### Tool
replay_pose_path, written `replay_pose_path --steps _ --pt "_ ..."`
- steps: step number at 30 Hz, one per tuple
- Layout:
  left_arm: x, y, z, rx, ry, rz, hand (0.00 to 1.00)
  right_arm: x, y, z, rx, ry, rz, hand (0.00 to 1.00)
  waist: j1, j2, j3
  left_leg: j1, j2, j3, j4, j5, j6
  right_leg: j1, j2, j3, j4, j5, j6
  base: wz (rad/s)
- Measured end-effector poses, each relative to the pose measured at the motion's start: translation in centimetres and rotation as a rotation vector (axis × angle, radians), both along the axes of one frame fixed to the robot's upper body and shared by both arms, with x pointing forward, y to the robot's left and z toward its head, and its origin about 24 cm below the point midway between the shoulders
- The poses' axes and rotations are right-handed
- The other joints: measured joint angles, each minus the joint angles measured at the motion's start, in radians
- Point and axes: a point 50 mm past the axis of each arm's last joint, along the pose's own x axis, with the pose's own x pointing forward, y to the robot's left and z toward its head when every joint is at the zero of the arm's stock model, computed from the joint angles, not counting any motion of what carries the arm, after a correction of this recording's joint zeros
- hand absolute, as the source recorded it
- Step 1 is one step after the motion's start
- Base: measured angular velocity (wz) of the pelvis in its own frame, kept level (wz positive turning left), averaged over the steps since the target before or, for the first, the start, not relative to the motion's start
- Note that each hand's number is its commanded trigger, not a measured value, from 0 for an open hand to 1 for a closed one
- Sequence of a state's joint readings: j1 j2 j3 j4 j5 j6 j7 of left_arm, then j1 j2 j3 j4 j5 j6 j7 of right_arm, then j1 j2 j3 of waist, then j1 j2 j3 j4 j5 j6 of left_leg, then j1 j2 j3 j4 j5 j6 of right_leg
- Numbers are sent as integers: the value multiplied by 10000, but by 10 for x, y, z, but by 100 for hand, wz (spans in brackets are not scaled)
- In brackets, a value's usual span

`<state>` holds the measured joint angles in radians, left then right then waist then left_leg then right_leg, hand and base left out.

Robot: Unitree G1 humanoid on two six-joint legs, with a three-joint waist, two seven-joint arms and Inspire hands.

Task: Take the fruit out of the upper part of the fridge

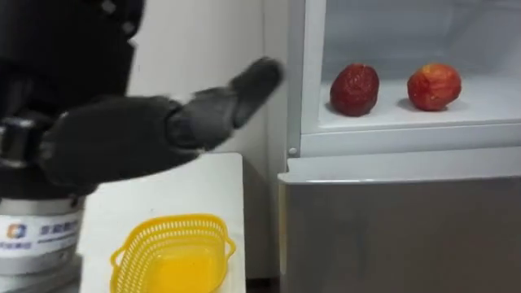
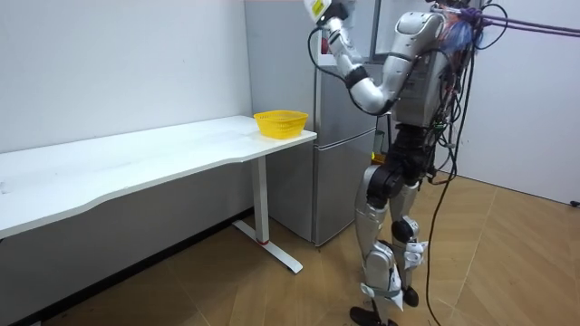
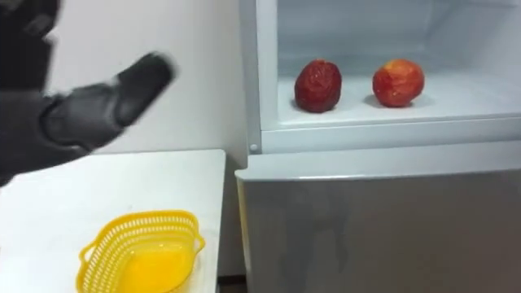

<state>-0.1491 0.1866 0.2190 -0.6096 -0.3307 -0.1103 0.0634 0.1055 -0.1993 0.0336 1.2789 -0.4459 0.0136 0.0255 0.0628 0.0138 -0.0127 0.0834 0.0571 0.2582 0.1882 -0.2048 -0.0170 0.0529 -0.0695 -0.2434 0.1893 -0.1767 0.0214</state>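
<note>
In the left eye view, your left hand comes in from the left, raised in front of the wall beside the fridge. Its fingers point up, out of view, and grasp nothing; only the thumb sticks out toward the open upper compartment. Its tip is just short of the fridge's left frame. Inside, on the white shelf, you have two apples side by side but apart. The dark red apple is nearer the hand, and the lighter red apple lies further right. Neither is touched. Below the hand, a yellow basket sits on the white table, near the edge closest to the fridge.

In the room view, you see the robot standing upright on the wooden floor, before the fridge, with the table on the room view's left. Its left arm is lifted high toward the top of the fridge. You cannot tell the fingers' state from here.

The right eye view gives you the same scene: hand raised and empty, both apples resting on the shelf, and the lower door closed.
</note>
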Motion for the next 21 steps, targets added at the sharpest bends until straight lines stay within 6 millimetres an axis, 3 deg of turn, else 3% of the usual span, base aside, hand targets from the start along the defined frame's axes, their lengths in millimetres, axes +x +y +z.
replay_pose_path --steps 4,9,10,12,13,15,16,18,21 --pt "-2 41 -35 -650 1773 2519 0 -5 -3 1 -160 -50 -272 0 228 41 35 12 -2 -176 7 1 -3 114 -1 -168 -29 -1 -5 12" --pt "-28 101 -78 -2876 3450 5776 0 -6 -6 2 -340 -165 -547 0 330 154 178 -70 -22 -404 -27 -3 -5 129 7 -318 -37 -13 -4 11" --pt "-31 107 -83 -3194 3592 6068 0 -8 -6 2 -361 -150 -559 0 400 156 173 -75 -25 -417 -40 -4 -5 127 8 -319 -26 -22 -1 4" --pt "-45 129 -110 -4101 4619 7505 0 -12 -8 3 -510 -72 -656 0 554 203 120 -33 -34 -415 -106 -4 -6 130 16 -299 4 -31 0 -2" --pt "-48 134 -119 -4313 4959 7861 0 -12 -9 3 -542 -33 -662 0 593 180 91 -24 -37 -417 -120 -3 -7 132 14 -304 7 -31 0 0" --pt "-64 146 -155 -5251 6332 8954 0 -11 -10 3 -634 -60 -621 0 676 218 76 -15 -60 -417 -150 -2 -7 125 0 -301 -2 -37 11 0" --pt "-67 147 -165 -5527 6717 9117 0 -10 -10 4 -644 -90 -614 0 699 223 75 -18 -67 -419 -156 -1 -6 122 -3 -290 -3 -43 20 0" --pt "-75 146 -209 -6094 8637 9737 0 -7 -9 3 -595 -97 -568 0 738 228 77 -18 -101 -572 -169 -1 -4 119 -18 -307 -8 -54 37 4" --pt "-90 138 -253 -6605 10702 10097 0 1 -8 4 -596 -268 -404 0 720 165 73 -17 -105 -584 -198 -3 -3 130 -20 -324 -21 -58 43 0"
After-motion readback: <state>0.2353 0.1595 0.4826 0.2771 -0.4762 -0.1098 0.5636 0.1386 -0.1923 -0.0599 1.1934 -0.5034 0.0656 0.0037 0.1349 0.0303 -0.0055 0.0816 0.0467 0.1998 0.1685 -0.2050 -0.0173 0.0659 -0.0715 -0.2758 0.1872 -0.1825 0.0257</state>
